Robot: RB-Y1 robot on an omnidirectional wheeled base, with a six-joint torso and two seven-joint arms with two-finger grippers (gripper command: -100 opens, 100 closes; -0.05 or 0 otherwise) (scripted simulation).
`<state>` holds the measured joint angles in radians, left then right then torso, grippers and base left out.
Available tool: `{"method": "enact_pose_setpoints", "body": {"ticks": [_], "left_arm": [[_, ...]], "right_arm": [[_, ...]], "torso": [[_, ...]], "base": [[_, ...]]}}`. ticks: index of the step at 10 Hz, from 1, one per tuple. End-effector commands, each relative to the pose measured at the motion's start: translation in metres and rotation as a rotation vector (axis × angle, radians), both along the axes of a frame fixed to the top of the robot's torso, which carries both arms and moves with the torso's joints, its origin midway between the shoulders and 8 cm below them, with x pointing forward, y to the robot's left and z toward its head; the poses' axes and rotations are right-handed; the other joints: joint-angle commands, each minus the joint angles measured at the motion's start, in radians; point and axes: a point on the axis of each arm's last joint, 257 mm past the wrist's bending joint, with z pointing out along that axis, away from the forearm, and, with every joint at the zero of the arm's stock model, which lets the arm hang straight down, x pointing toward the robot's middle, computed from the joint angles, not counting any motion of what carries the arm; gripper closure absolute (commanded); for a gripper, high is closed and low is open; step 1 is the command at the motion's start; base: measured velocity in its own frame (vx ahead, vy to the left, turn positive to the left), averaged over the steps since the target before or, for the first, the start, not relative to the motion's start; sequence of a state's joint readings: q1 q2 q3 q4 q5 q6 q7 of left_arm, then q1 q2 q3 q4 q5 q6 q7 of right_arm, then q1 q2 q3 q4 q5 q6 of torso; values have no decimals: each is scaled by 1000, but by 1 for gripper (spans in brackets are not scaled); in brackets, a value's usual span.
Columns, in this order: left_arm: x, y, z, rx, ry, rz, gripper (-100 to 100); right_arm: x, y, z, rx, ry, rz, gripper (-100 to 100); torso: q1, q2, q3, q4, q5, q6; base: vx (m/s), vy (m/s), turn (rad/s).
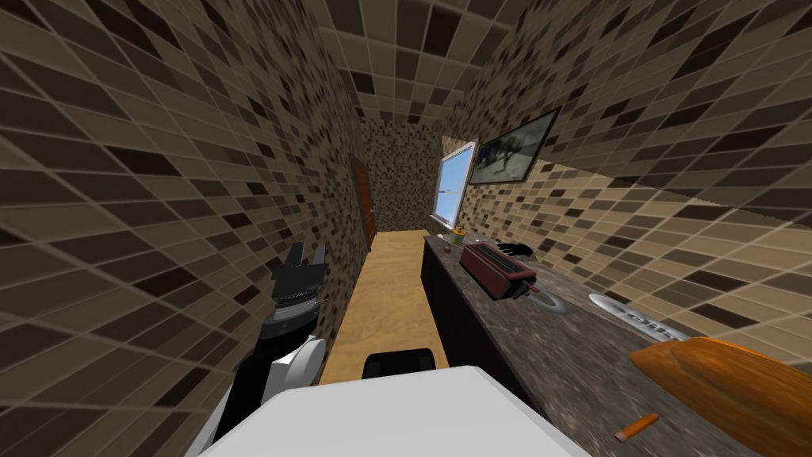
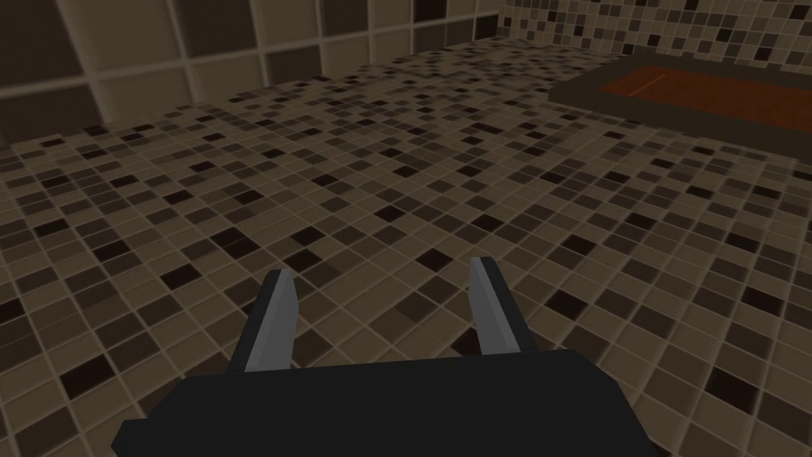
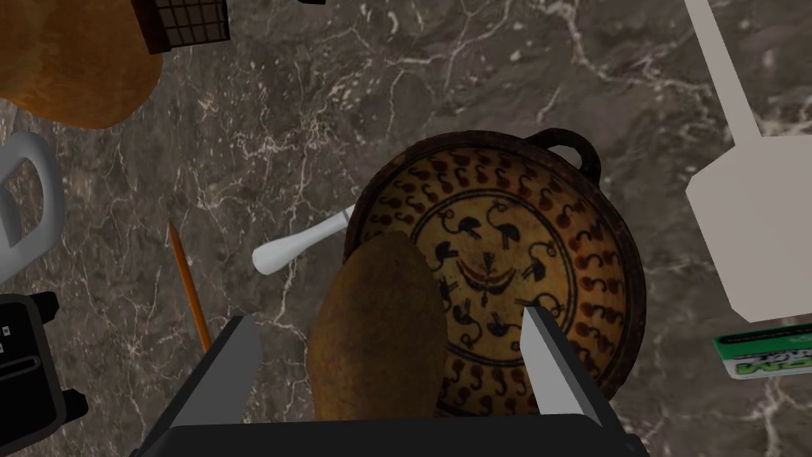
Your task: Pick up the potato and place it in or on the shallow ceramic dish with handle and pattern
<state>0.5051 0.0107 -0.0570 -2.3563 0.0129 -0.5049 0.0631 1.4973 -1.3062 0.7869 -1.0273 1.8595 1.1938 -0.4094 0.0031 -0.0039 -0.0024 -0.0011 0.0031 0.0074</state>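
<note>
Brown potato (image 3: 377, 333) overlaps patterned dish (image 3: 555, 262), white utensil (image 3: 297, 246) and pencil (image 3: 189, 286) beside.

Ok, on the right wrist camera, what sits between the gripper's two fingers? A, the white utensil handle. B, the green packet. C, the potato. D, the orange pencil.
C: the potato lies between the open fingers of the right gripper, with a gap to each finger, and it overlaps the near rim of the patterned dish.
</note>
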Motion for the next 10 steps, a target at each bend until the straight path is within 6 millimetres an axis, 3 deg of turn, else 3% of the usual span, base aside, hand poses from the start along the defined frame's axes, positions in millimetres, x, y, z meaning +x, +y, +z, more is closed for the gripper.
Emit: {"method": "enact_pose_setpoints", "body": {"ticks": [1,2,3,4,8,9,10], "left_arm": [[0,0,0,0,0,0,0],[0,0,0,0,0,0,0],[0,0,0,0,0,0,0],[0,0,0,0,0,0,0],[0,0,0,0,0,0,0],[0,0,0,0,0,0,0],[0,0,0,0,0,0,0]], "right_arm": [[0,0,0,0,0,0,-100],[0,0,0,0,0,0,-100],[0,0,0,0,0,0,0],[0,-2,15,0,-2,6,-100],[0,-4,44,5,-6,18,-100],[0,-4,40,3,-2,16,-100],[1,-4,41,4,-5,16,0]], "torso": [[0,0,0,0,0,0],[0,0,0,0,0,0],[0,0,0,0,0,0],[0,0,0,0,0,0],[0,-1,0,0,0,0],[0,-1,-1,0,0,0],[0,0,0,0,0,0]], "base": [[0,0,0],[0,0,0],[0,0,0],[10,-4,-23],[15,-8,-23],[6,-4,-4],[0,0,0]]}}
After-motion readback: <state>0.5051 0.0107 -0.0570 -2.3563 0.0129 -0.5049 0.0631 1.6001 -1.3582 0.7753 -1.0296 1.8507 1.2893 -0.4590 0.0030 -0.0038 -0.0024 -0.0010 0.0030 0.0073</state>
